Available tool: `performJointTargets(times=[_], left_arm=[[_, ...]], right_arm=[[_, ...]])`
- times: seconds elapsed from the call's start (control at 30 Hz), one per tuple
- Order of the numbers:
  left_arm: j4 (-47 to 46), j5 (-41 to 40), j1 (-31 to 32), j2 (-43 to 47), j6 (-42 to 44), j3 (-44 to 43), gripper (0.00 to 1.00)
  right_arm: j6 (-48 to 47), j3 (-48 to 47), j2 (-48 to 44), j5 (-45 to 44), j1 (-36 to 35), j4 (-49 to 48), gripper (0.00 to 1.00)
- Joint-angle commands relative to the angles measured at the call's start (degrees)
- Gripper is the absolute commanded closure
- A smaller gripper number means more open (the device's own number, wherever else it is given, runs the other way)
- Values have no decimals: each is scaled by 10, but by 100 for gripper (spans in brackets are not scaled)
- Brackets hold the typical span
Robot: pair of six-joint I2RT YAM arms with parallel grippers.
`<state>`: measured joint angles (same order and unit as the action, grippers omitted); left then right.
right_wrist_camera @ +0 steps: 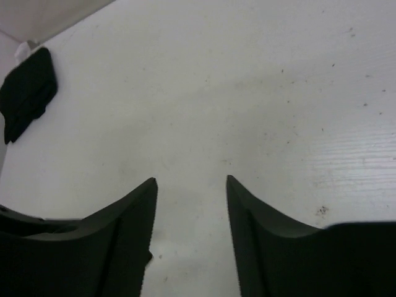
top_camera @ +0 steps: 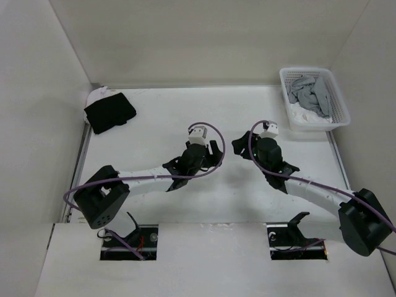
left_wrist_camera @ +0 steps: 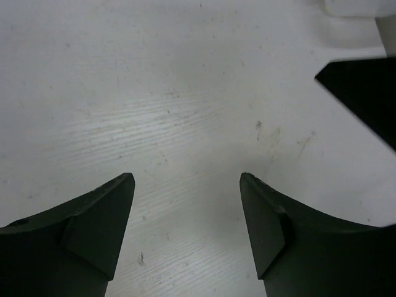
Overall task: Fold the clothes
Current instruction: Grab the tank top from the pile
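The clothes (top_camera: pixel 310 91), a crumpled medium-grey knit garment, lie in a white basket (top_camera: pixel 339 99) at the back right of the table. Both grippers hover over the bare middle of the table, well away from the basket. My left gripper (top_camera: pixel 215 152) (left_wrist_camera: pixel 187 180) stands wide open with nothing between its fingers. My right gripper (top_camera: pixel 240 147) (right_wrist_camera: pixel 191 179) is also open and holds nothing, only white tabletop showing between its jaws. The two grippers sit close together, facing each other.
A white cloth (top_camera: pixel 307 115) lies under the grey garment in the basket. A black cloth (top_camera: pixel 109 112) (right_wrist_camera: pixel 27 94) lies at the back left over something white (top_camera: pixel 98 94). White walls enclose the table on three sides. The right gripper's dark finger (left_wrist_camera: pixel 366 94) shows in the left wrist view.
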<state>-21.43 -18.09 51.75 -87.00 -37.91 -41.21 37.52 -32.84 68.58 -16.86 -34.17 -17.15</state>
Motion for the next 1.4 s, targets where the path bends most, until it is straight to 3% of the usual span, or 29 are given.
performJointTargets(times=[0.0, 0.07, 0.17, 0.27, 0.33, 0.37, 0.43, 0.5, 0.6, 0.73, 0.8, 0.93, 1.23, 1.33, 1.37], left_arm=[[-10, 52, 23, -11, 7, -33, 30], [-13, 64, 31, -32, 2, -37, 31], [-22, 59, 47, -40, 1, -38, 32], [-30, 54, 57, -37, 12, -35, 38], [-41, 59, 56, -34, 21, -29, 50], [-47, 64, 53, -27, 27, -24, 65], [-51, 67, 47, -13, 29, -15, 78], [-57, 67, 38, -5, 28, -7, 79], [-69, 75, 20, 0, 24, 7, 71], [-90, 82, -9, 5, 20, 27, 56], [-99, 90, -26, 7, 13, 37, 54], [-116, 116, -50, 7, 3, 48, 54], [-145, 149, -86, 6, -5, 62, 53], [-152, 153, -91, -1, -11, 64, 53], [-155, 155, -93, -4, -12, 65, 53]], right_arm=[[-13, -73, -13, -34, 24, 38, 52], [-24, -134, 10, -38, 55, 68, 74], [-34, -177, 39, -37, 95, 74, 85], [-54, -268, 109, -45, 198, 94, 97], [-54, -296, 134, -50, 232, 100, 98], [-54, -334, 163, -47, 278, 114, 98], [-47, -386, 196, -31, 327, 140, 95], [-53, -438, 245, -33, 367, 150, 92], [-61, -538, 338, -28, 418, 200, 90], [-69, -620, 434, -55, 460, 229, 67], [-71, -641, 471, -67, 478, 224, 55], [-74, -684, 535, -58, 506, 240, 43], [-82, -788, 642, -47, 525, 283, 38], [-79, -830, 671, -41, 527, 306, 41], [-82, -846, 680, -41, 527, 313, 48]])
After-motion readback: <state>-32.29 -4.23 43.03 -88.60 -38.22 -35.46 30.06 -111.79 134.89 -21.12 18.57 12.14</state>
